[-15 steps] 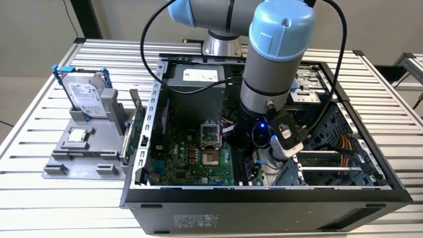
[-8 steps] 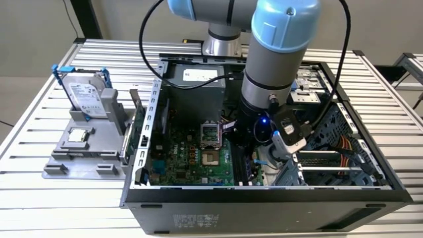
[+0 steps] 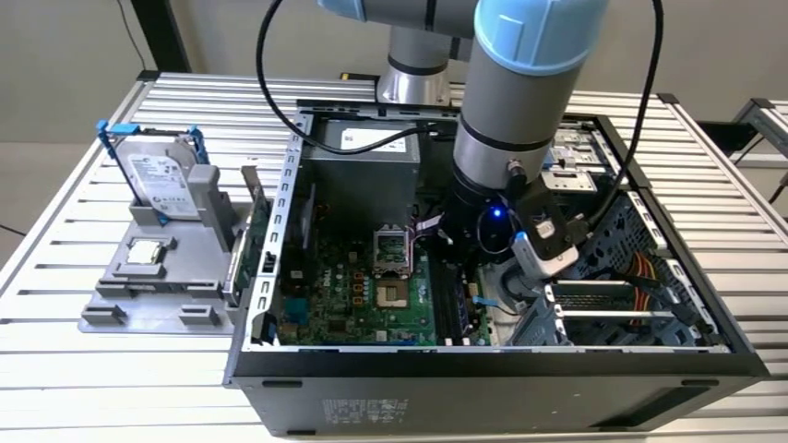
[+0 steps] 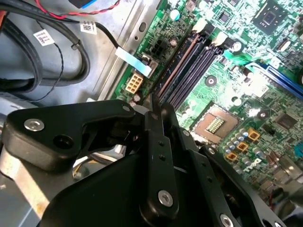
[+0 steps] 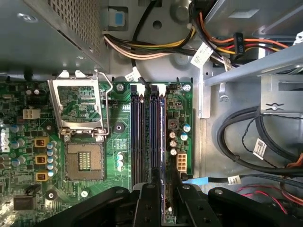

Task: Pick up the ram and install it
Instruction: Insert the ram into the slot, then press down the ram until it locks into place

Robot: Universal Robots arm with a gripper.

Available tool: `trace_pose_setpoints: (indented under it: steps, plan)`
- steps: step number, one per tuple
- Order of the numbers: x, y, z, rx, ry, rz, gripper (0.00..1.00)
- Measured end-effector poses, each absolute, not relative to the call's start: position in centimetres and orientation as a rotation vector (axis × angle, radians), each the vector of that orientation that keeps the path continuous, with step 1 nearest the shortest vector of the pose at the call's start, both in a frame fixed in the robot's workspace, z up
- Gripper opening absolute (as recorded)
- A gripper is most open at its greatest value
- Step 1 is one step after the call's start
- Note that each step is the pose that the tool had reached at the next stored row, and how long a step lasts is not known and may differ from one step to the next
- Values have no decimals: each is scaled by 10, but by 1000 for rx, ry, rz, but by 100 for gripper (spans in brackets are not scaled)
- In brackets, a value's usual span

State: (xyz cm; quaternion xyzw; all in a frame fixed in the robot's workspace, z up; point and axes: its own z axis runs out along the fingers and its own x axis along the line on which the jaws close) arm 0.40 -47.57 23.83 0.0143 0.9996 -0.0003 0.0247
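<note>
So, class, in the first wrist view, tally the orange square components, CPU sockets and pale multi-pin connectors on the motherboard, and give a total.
orange square components: 3
CPU socket: 1
pale multi-pin connectors: 2
Total: 6

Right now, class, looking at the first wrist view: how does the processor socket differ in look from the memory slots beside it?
The processor socket is squarish; the memory slots are long and narrow. The socket is one unit with a silver metal frame swung open; the slots are several dark strips lying parallel. Both sit side by side on the green motherboard.
</note>
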Motion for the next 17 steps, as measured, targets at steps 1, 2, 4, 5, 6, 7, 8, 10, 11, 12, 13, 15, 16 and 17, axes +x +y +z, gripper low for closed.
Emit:
trace_pose_setpoints:
  steps: [1, 2, 4, 5, 6, 7, 8, 10, 11, 12, 13, 15, 16, 17]
  plan:
    - [4, -476, 239, 44, 3092, -1, 100]
    - [4, -476, 239, 44, 3092, -1, 100]
    - [4, -476, 239, 44, 3092, -1, 100]
    - [4, -476, 239, 44, 3092, -1, 0]
    - [4, -476, 239, 44, 3092, -1, 0]
    - [4, -476, 239, 44, 3092, -1, 0]
    - [4, -476, 239, 44, 3092, -1, 0]
    - [4, -476, 239, 44, 3092, -1, 0]
    - [4, -476, 239, 44, 3092, -1, 0]
    - [4, -476, 239, 44, 3092, -1, 0]
    - [4, -476, 239, 44, 3092, -1, 0]
    - [4, -476, 239, 44, 3092, -1, 0]
    - [4, -476, 239, 44, 3092, -1, 0]
    - [4, -476, 239, 44, 3092, -1, 0]
